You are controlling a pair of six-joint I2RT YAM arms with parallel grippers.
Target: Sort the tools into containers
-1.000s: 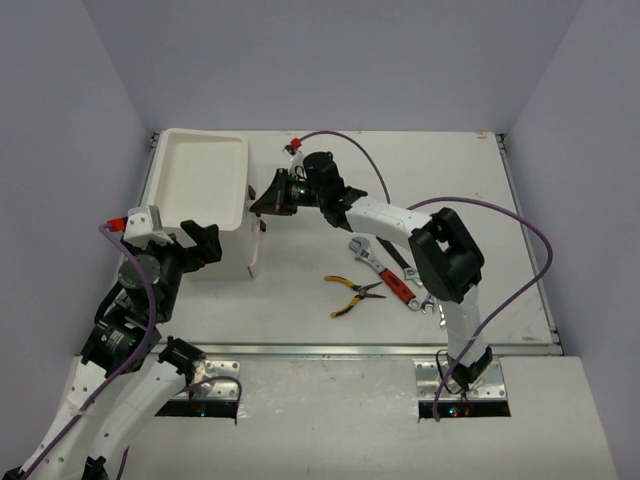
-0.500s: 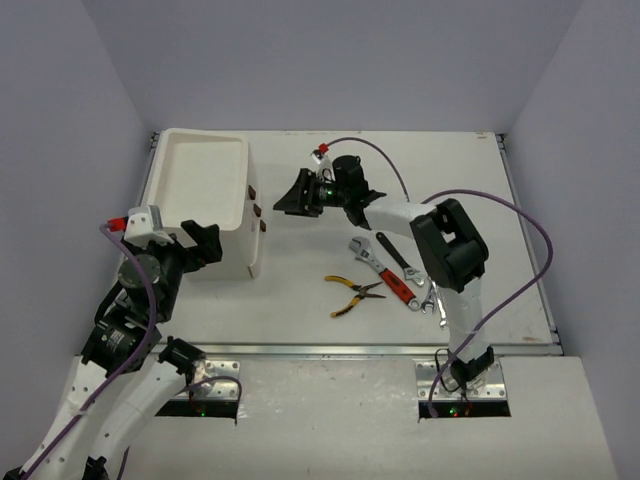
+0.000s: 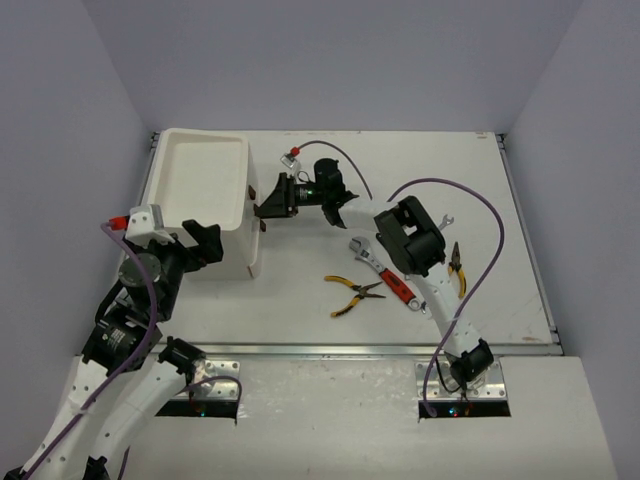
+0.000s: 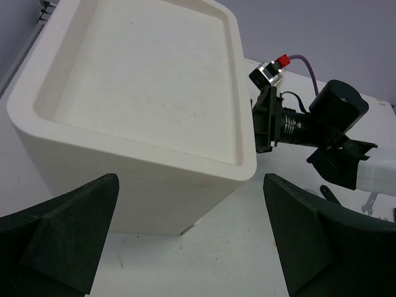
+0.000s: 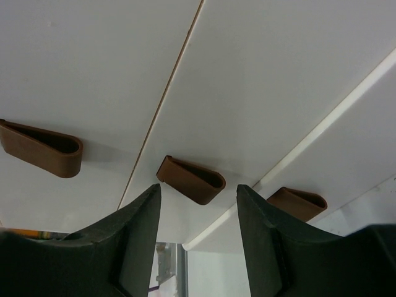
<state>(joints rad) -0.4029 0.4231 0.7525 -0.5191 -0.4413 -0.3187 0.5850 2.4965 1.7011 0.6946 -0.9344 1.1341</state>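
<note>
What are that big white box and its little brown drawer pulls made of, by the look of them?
White box: probably moulded plastic, matte, with rounded corners and one even colour throughout. Drawer pulls: likely plastic too, smooth dark reddish-brown hollow loops with a slight sheen.

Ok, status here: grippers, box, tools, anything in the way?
Both open, empty: left gripper hovers by white box, right gripper faces its middle knob. Tray top bare; pliers, red wrench on table. Nothing blocking.
</note>
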